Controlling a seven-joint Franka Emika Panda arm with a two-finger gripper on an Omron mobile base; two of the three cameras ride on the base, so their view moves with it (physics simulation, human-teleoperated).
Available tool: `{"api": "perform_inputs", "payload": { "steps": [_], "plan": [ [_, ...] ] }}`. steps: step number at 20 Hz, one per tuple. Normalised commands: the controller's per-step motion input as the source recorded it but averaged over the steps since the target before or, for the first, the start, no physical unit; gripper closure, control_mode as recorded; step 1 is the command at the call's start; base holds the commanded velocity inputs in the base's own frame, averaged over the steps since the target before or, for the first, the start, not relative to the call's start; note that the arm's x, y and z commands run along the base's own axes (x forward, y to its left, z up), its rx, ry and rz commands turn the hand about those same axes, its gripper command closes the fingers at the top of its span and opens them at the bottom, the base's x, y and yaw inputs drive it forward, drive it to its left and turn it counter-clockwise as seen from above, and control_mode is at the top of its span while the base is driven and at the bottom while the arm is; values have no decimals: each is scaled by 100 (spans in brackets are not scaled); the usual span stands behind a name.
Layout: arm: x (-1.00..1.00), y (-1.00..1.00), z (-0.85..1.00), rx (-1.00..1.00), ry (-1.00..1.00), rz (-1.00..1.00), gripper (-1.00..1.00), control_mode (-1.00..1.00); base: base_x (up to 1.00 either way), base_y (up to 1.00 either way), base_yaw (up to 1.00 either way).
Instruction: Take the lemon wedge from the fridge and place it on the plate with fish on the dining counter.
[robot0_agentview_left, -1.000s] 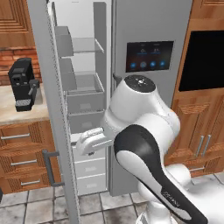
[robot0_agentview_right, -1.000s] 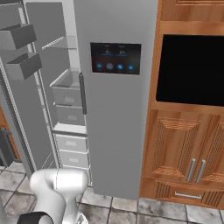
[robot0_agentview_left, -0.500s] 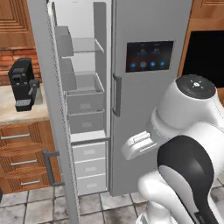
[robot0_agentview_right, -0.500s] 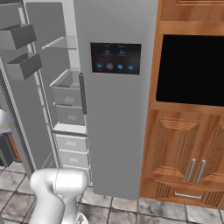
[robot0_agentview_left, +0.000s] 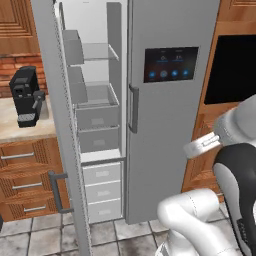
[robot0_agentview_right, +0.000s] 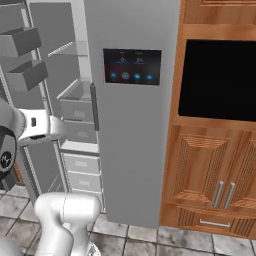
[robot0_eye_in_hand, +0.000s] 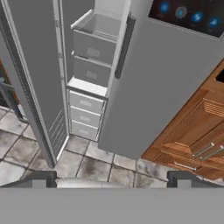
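The tall grey fridge (robot0_agentview_left: 170, 125) stands with its left door (robot0_agentview_left: 56, 130) swung open and its right door, with the dark touchscreen (robot0_agentview_right: 132, 66), closed. Pale shelves and drawers (robot0_agentview_left: 97, 117) show inside; I cannot see the lemon wedge among them. In the hand view my gripper (robot0_eye_in_hand: 111, 180) is open, its two dark fingertips (robot0_eye_in_hand: 40, 179) wide apart with nothing between them, looking from a distance at the fridge (robot0_eye_in_hand: 153, 87) and its lower drawers (robot0_eye_in_hand: 85, 116). The plate with fish and the dining counter are out of view.
A black coffee machine (robot0_agentview_left: 27, 97) sits on the worktop with wooden drawers left of the fridge. A black wall oven (robot0_agentview_right: 220, 80) in wood cabinets (robot0_agentview_right: 210, 170) stands to the right. Grey floor tiles (robot0_eye_in_hand: 74, 162) lie in front of the fridge.
The arm has swung to the right, away from the open fridge compartment, across the closed door. The gripper has stayed open. The fridge and base have not moved.
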Motion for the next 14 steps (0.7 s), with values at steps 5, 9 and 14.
{"api": "perform_inputs", "payload": {
  "steps": [5, 9, 14],
  "plan": [
    [100, -70, 19, 10, -18, -1, -100, -100, 0, 0, 0],
    [100, 1, 0, 3, -1, -24, -100, -100, 0, 0, 0],
    [100, 24, -1, 1, 0, -41, -100, -100, 0, 0, 0]
  ]
}}
